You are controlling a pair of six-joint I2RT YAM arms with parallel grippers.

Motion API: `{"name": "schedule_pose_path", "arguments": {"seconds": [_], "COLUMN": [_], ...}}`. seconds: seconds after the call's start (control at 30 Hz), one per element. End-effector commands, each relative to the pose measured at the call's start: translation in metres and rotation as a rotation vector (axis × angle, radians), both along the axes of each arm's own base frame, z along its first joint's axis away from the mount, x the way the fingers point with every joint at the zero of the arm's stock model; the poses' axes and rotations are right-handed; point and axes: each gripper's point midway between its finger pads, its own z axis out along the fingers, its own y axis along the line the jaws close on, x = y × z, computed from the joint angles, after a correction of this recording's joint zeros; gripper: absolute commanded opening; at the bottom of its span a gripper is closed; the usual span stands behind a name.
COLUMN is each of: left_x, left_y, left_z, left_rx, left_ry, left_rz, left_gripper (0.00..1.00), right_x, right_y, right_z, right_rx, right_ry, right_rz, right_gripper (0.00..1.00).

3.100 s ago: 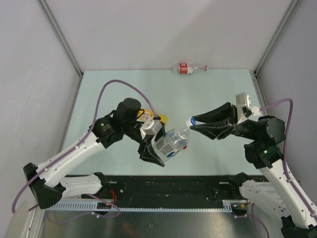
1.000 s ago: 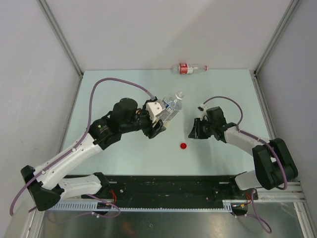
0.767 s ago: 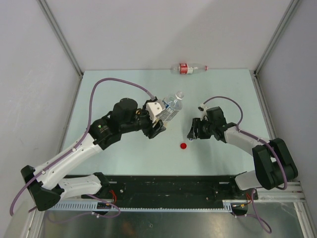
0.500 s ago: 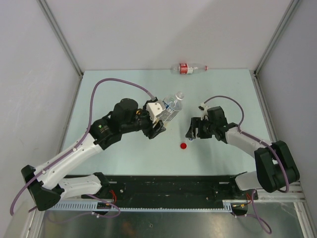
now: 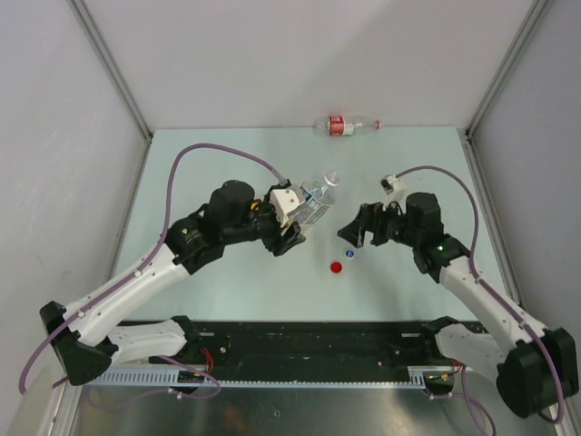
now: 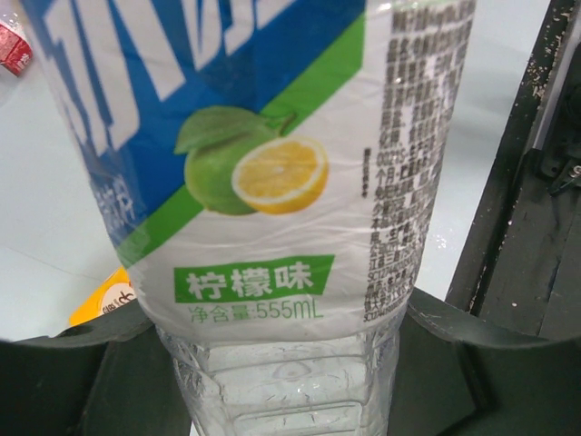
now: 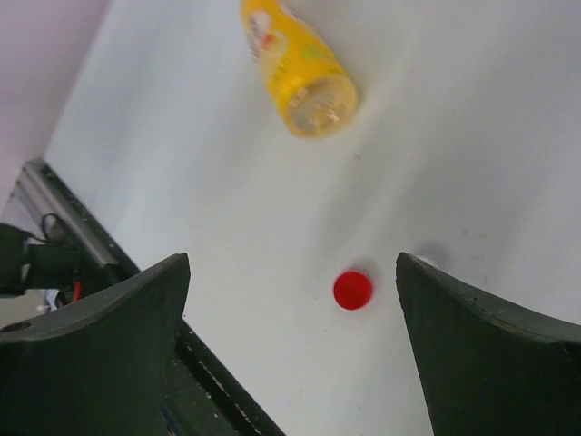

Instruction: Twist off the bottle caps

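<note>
My left gripper [image 5: 295,222] is shut on the short clear bottle [image 5: 313,195], whose bare neck points toward the far right. In the left wrist view its blue and white lemon label [image 6: 272,173] fills the frame between my fingers [image 6: 458,359]. My right gripper [image 5: 354,232] hangs open over the table with nothing in it. A blue cap [image 5: 349,253] lies just below it, and a red cap [image 5: 336,268] lies a little nearer. The right wrist view shows the red cap [image 7: 352,290] between the open jaws and a capless yellow bottle [image 7: 300,68] lying beyond.
A slim clear bottle with a red label [image 5: 349,124] lies at the table's far edge against the back wall. The black rail [image 5: 309,341] runs along the near edge. Grey walls close in both sides.
My right gripper has opened and let the blue cap go; the cap now lies on the table. The right arm has come down toward the table, then pulled up a little and back to the right. The left arm and its bottle moved toward the far edge.
</note>
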Motion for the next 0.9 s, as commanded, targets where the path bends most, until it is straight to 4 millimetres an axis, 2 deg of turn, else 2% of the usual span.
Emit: {"name": "schedule_pose_path", "arguments": {"seconds": [0.0, 0.23, 0.4, 0.5, 0.67, 0.87], "left_x": [-0.006, -0.013, -0.018, -0.026, -0.04, -0.054], "left_y": [-0.012, -0.018, -0.02, -0.024, -0.029, -0.034], "left_z": [0.006, -0.001, -0.004, -0.005, -0.006, -0.007], "left_rx": [-0.027, 0.004, 0.021, 0.024, 0.028, 0.024], "left_ry": [-0.019, -0.018, -0.025, -0.026, -0.034, -0.03], "left_rz": [-0.047, -0.076, -0.097, -0.135, -0.204, -0.274], "left_gripper": [0.0, 0.0, 0.0, 0.0, 0.0, 0.0], "right_x": [-0.014, -0.058, -0.089, -0.095, -0.095, -0.092], "right_y": [0.011, 0.017, 0.017, 0.016, 0.016, 0.016], "right_z": [0.065, 0.154, 0.199, 0.215, 0.23, 0.237], "right_rx": [0.14, 0.321, 0.432, 0.485, 0.548, 0.584], "right_ry": [-0.187, -0.463, -0.584, -0.612, -0.626, -0.62], "right_rz": [0.087, 0.235, 0.315, 0.321, 0.315, 0.303], "right_gripper": [0.99, 0.99, 0.99, 0.99, 0.99, 0.97]}}
